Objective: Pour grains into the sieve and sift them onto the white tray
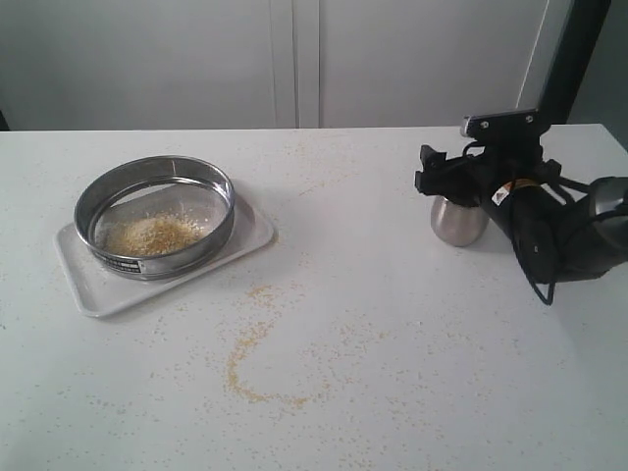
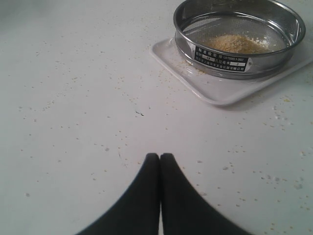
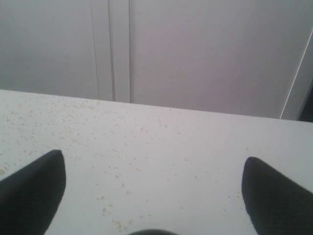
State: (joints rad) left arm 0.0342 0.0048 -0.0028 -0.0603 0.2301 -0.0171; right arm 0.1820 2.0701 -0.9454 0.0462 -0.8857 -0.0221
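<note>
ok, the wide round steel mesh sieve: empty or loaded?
Loaded. A pile of golden-yellow grains lies on the mesh of the sieve, seen in the exterior and left wrist views.

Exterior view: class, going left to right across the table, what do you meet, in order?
The sieve standing on the white tray → curved trail of spilled grains → steel cup → right arm.

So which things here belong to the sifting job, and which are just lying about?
Job: sieve, grains inside it, white tray underneath, small steel cup (probably the pourer).
Lying about: spilled grains scattered across the table.
</note>
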